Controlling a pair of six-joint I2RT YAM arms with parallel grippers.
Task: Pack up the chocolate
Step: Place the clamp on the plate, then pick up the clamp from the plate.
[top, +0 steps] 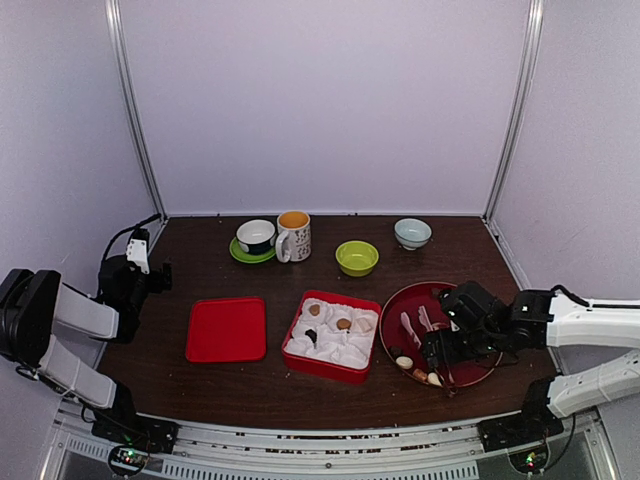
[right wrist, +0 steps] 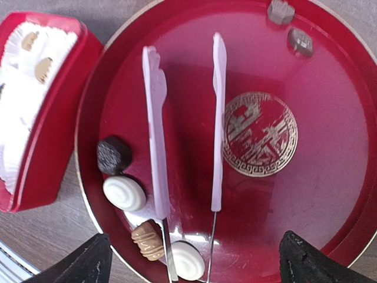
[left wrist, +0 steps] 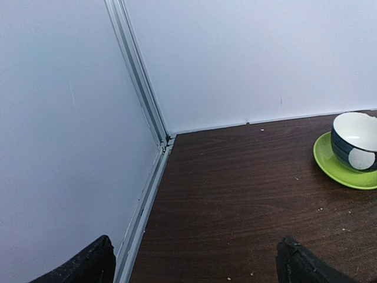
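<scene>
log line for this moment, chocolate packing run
left pincer: open, empty, by left wall | right pincer: open, empty, above plate | chocolate: some on plate, some in box

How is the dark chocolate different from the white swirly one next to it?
The dark chocolate is nearly black with angled sides; the white swirly one is cream, round, with a spiral on top. Both lie on the red plate, left of the pink handles.

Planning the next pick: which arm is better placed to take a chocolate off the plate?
Right. The right gripper hovers open over the red plate, chocolates below; the left gripper faces a far corner of the table.
</scene>
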